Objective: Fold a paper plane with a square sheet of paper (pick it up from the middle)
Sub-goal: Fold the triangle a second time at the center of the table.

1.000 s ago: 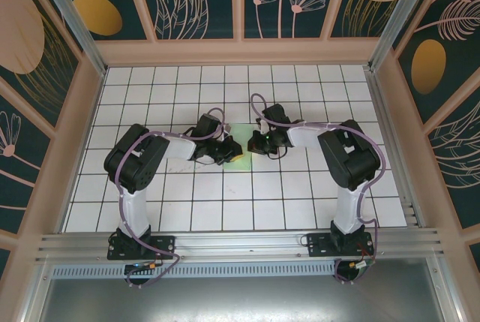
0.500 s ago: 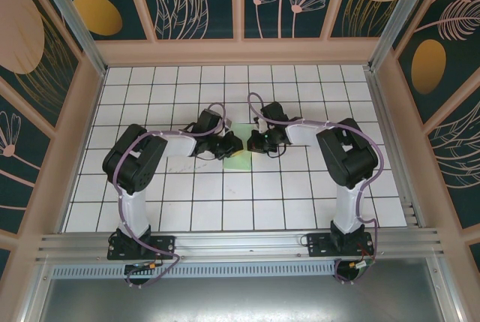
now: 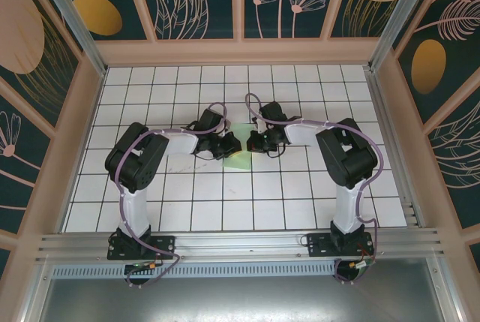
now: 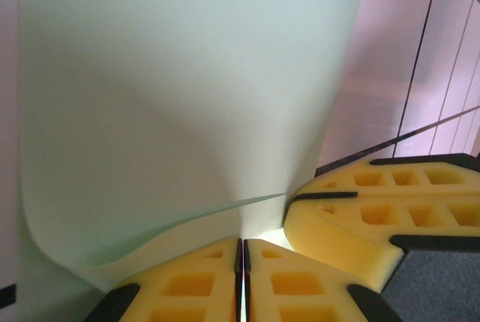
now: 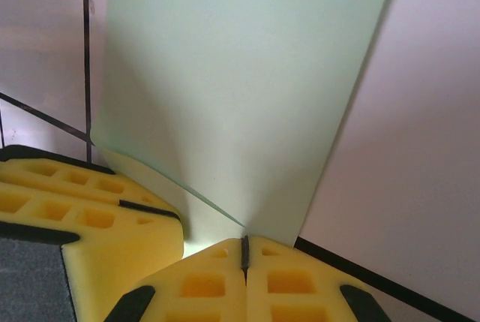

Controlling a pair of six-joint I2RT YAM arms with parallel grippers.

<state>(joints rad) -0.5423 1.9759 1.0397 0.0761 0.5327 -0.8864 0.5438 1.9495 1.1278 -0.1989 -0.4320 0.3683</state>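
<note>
Your left gripper (image 4: 242, 242) is slightly open and only the right gripper (image 5: 244, 239) is clamped shut on the square sheet of paper (image 3: 238, 159), centre frame, over the white grid-tiled table (image 3: 225, 203) inside teal floral-panelled walls (image 3: 201, 7).

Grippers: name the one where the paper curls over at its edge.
The left gripper: the square sheet of paper rolls over beside its fingers; at the right gripper it is straight-edged.
</note>
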